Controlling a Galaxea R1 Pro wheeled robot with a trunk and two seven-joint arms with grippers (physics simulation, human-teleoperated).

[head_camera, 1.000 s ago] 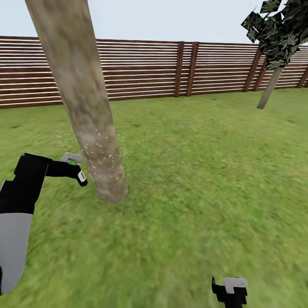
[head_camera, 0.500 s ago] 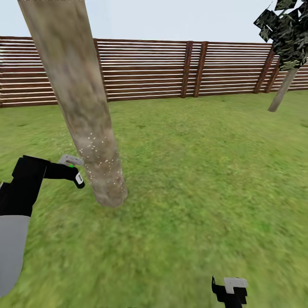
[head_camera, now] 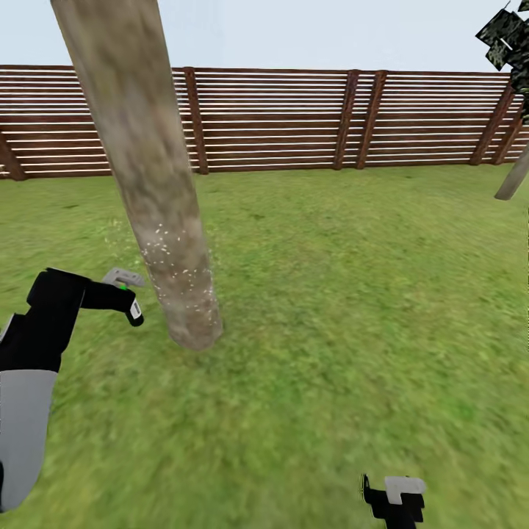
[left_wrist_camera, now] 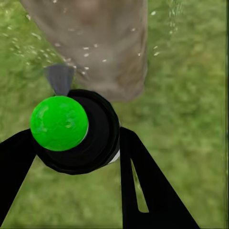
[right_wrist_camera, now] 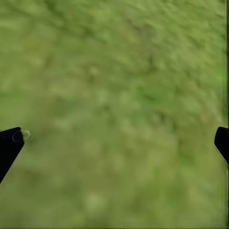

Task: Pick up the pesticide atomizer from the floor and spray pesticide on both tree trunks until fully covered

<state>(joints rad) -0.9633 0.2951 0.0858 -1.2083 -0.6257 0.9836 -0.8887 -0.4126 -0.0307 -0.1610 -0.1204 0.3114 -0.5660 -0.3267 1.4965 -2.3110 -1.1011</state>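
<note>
My left gripper [head_camera: 131, 292] is clamped on the pesticide atomizer [left_wrist_camera: 74, 129], its grey nozzle [left_wrist_camera: 59, 78] aimed at the near tree trunk [head_camera: 158, 220] just beside it. Whitish pesticide specks [head_camera: 176, 272] dot the trunk's lower part. My right gripper [right_wrist_camera: 114, 143] hangs over the grass [head_camera: 353, 294] with its 2 fingers spread wide. I see the 2nd trunk [head_camera: 514, 176] far right, by the fence [head_camera: 294, 117].

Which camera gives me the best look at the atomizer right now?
The left wrist view: the atomizer sits close up between the left gripper's fingers, green cap and grey nozzle facing the speckled tree trunk. The head view shows it small, mostly behind the gripper. The right wrist view faces grass.
</note>
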